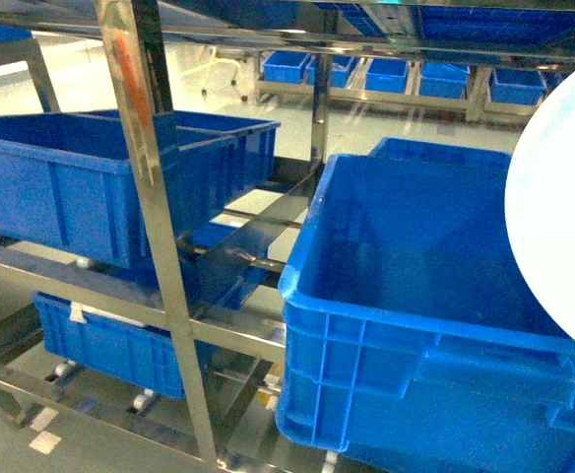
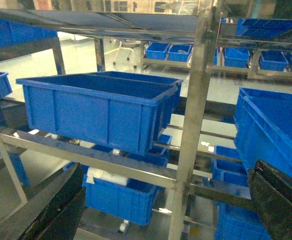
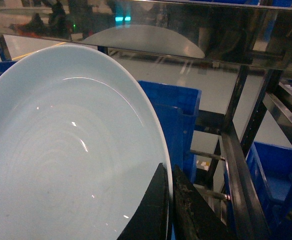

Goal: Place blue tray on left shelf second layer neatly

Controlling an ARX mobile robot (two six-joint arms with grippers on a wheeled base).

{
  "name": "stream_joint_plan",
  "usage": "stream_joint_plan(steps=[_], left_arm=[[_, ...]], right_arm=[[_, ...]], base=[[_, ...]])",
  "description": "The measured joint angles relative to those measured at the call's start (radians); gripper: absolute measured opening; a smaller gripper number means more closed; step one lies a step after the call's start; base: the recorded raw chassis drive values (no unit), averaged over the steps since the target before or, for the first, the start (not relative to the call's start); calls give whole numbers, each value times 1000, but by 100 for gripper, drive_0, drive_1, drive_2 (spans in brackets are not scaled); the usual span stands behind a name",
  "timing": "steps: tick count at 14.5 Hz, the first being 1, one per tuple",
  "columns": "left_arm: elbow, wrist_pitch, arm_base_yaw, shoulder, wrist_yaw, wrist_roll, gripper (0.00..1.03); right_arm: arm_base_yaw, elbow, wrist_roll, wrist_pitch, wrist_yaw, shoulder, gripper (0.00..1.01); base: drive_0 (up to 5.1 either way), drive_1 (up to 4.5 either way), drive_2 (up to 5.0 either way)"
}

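While claw-pinched [image 3: 167, 210], one blue tray [image 3: 66, 150] (tilted).

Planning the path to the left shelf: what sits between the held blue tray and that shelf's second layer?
The blue tray, gripped at its rim by the right gripper, is far right. A steel upright stands between, and blue crates already fill that layer.

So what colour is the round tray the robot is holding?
Pale sky-blue and glossy, the blue tray shows best in the right wrist view.
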Motion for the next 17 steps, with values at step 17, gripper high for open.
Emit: stream_joint_plan(steps=[17], left_arm=[[0, -1, 0, 0, 0, 0, 98]], right_arm=[[-23, 92, 459, -50, -121, 331, 2]], base=[[-28, -28, -28]])
